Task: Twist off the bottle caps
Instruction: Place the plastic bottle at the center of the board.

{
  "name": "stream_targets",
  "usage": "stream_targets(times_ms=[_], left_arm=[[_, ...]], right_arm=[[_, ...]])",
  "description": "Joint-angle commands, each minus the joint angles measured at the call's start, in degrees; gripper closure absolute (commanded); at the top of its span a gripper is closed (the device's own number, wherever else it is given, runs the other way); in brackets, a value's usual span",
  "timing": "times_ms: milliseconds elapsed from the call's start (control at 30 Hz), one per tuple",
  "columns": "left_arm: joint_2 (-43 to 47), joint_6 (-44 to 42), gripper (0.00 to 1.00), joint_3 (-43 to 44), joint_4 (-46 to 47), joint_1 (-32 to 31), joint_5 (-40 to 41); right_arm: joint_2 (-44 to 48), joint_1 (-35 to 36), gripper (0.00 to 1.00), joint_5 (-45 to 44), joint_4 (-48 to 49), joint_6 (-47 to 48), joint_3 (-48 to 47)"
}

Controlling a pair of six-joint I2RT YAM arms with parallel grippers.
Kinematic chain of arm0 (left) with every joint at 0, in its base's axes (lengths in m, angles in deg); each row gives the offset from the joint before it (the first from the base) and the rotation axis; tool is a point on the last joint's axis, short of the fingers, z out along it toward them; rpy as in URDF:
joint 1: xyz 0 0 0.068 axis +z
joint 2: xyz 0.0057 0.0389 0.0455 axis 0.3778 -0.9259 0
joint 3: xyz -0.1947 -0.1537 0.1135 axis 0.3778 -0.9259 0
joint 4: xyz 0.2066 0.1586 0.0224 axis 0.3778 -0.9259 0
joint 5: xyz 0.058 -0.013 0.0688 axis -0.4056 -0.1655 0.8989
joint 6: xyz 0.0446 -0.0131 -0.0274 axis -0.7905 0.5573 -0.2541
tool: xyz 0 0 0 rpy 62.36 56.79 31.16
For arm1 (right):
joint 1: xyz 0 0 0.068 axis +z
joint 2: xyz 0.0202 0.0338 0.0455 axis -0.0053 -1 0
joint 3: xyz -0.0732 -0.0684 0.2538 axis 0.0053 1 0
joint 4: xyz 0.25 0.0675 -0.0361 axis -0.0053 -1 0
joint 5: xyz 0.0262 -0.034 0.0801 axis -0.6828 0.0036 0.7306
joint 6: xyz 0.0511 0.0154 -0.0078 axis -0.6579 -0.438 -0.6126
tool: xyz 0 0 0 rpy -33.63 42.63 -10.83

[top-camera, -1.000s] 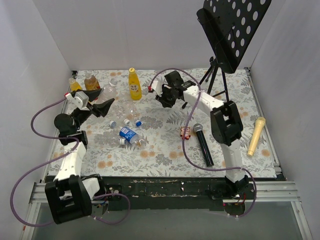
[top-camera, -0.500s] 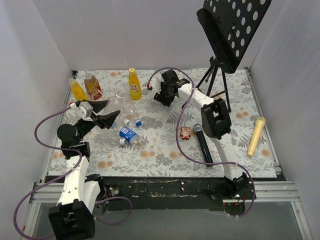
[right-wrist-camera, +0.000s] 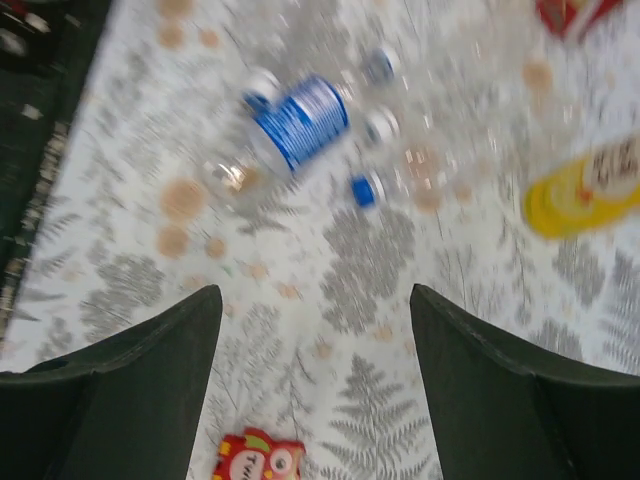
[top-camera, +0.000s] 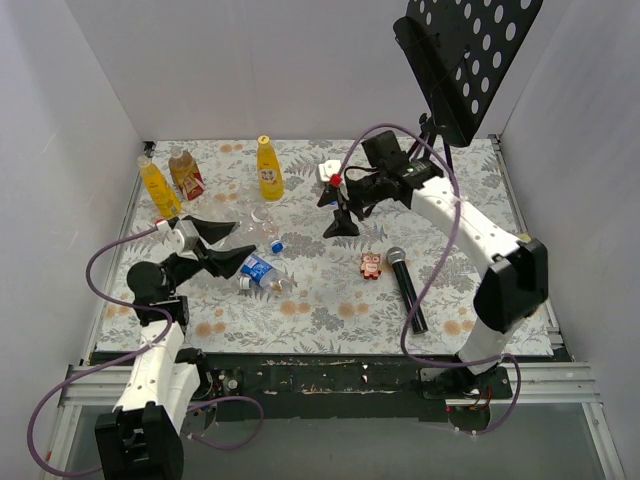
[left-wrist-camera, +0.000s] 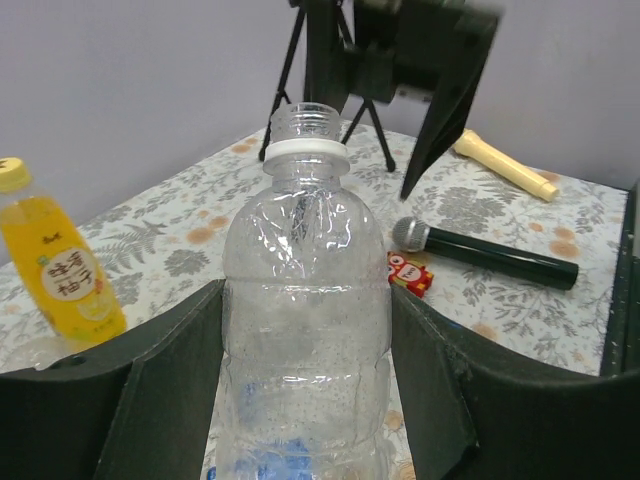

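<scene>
Left end effector (top-camera: 248, 240) gripping, right end effector (top-camera: 332, 218) spread

My table (top-camera: 330, 300) wears a flowered cloth. In its far left corner stand a yellow juice bottle (top-camera: 155, 188) and, just beside it, a squat brown bottle (top-camera: 186, 174) with a red label. A second yellow bottle (top-camera: 269, 170) stands upright near the middle of the far edge. Towards the left edge, about midway between far and near, a blue-labelled bottle (top-camera: 257, 269) lies on its side with a blue-capped clear bottle (top-camera: 277, 246) close by. Near the centre lies a small red toy (top-camera: 372, 265), and just to its right a black microphone (top-camera: 408, 292), grey head towards the far edge. A cream microphone (left-wrist-camera: 505, 165) lies nearer the right edge, and a tripod (top-camera: 427, 130) stands near the far right corner.
</scene>
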Motion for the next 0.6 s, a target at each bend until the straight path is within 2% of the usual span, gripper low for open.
stream_targets(times_ms=[0,67,100,200,433,567], left_arm=[[0.59,3.82,1.0,-1.49,7.63,-2.01,-3.76],[0.77,5.31,1.0,-2.45,9.48,-2.97,-4.38],[1.12,5.76,1.0,-3.15,9.92,-3.5,-4.38],[2.0,7.16,1.0,-4.39,11.15,-4.91,-3.68],[3.67,7.96,1.0,-5.8,11.24,-7.11,-2.44],[4.37,6.64,1.0,-5.71,8.79,-7.28,-2.45]], right_arm=[[7.61,2.27,0.18,22.43,0.79,-1.55,3.22],[9.19,3.41,0.18,22.09,11.48,-13.92,4.54],[9.81,3.94,0.18,21.82,17.46,-23.03,5.76],[9.91,5.43,0.18,21.04,28.48,-36.97,7.36],[5.69,10.79,0.2,17.26,31.49,-46.58,1.92],[4.72,12.12,0.23,16.9,31.49,-48.17,0.5]])
